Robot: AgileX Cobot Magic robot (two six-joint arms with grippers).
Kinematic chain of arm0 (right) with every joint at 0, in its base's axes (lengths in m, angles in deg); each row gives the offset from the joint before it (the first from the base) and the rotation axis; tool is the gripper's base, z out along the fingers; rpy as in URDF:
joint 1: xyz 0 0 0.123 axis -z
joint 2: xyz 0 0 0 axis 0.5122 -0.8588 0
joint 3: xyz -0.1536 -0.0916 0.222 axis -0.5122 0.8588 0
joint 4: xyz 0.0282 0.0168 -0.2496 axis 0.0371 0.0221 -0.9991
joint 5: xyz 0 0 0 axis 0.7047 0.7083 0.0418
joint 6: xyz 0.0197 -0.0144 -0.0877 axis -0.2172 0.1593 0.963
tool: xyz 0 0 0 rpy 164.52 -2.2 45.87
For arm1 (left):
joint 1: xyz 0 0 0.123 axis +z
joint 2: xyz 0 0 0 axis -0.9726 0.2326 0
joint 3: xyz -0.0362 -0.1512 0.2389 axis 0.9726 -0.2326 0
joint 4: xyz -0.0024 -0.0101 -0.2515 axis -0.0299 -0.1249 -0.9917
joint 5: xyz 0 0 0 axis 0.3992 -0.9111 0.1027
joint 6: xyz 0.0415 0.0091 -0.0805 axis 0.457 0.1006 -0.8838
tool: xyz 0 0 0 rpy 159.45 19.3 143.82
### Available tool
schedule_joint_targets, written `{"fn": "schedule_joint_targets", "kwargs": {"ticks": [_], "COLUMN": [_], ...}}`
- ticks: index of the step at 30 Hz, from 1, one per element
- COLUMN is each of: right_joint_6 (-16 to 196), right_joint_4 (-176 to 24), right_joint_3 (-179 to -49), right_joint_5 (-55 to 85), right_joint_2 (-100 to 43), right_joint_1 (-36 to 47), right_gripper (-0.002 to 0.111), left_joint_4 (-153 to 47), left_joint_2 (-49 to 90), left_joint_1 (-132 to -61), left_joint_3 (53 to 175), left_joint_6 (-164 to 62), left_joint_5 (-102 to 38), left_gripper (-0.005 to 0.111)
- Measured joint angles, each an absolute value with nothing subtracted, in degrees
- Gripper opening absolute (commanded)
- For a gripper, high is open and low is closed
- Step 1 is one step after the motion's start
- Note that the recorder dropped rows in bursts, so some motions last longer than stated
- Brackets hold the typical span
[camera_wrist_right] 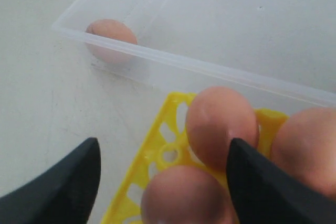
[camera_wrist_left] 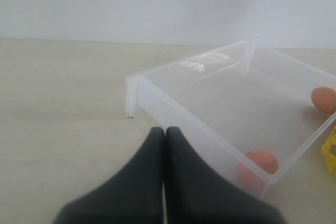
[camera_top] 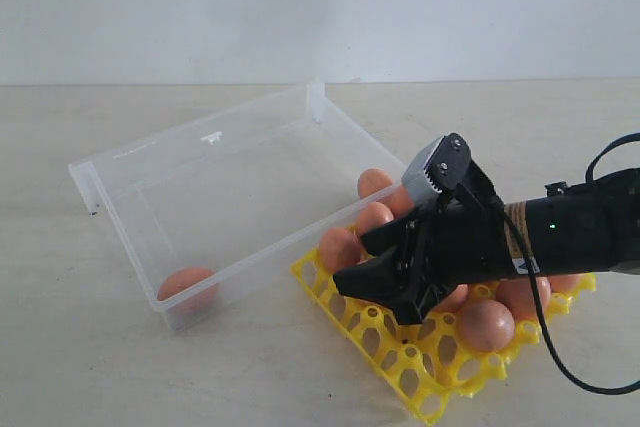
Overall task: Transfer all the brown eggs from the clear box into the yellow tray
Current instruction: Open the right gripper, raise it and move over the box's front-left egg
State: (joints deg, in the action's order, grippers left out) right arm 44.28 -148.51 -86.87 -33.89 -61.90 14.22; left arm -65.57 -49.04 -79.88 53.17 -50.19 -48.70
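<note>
One brown egg lies in the near corner of the clear box; the wrist views show that egg too. The yellow tray lies against the box's right side and holds several brown eggs. My right gripper hovers open over the tray's left end. In its wrist view the right gripper straddles a seated egg without touching it, beside another egg. My left gripper is shut and empty, short of the box's near wall.
The box and tray rest on a pale tabletop in front of a white wall. A black cable loops below the right arm. The tray's near cups stand unfilled. The left arm is out of the exterior view.
</note>
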Motion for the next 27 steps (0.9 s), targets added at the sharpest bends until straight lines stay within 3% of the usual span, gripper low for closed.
{"fn": "schedule_joint_targets", "kwargs": {"ticks": [11, 13, 15, 17, 18, 22, 27], "right_joint_6": [41.25, 39.1, 37.75, 37.21, 37.08, 36.48, 45.77], "right_joint_4": [-144.49, -143.65, -142.78, -142.11, -141.87, -141.65, -142.76], "right_joint_3": [-89.25, -91.34, -94.16, -97.28, -99.34, -108.83, -124.29], "right_joint_5": [-49.85, -51.02, -51.14, -49.85, -48.13, -31.84, 16.01], "right_joint_2": [-53.95, -51.04, -48.16, -45.76, -44.83, -43.71, -49.71], "right_joint_1": [14.22, 14.08, 12.92, 10.1, 7.68, -5.05, -24.62], "right_gripper": [0.065, 0.054, 0.034, 0.003, 0.0, 0.0, 0.0], "left_joint_4": [-65.57, -65.57, -65.57, -65.57, -65.57, -65.57, -65.57], "left_joint_2": [-49.04, -49.04, -49.04, -49.04, -49.04, -49.04, -49.04], "left_joint_1": [-79.88, -79.88, -79.88, -79.88, -79.88, -79.88, -79.88], "left_joint_3": [53.17, 53.17, 53.17, 53.17, 53.17, 53.17, 53.17], "left_joint_6": [-50.19, -50.19, -50.19, -50.19, -50.19, -50.19, -50.19], "left_joint_5": [-48.7, -48.7, -48.7, -48.7, -48.7, -48.7, -48.7], "left_gripper": [-0.004, -0.004, -0.004, -0.004, -0.004, -0.004, -0.004]}}
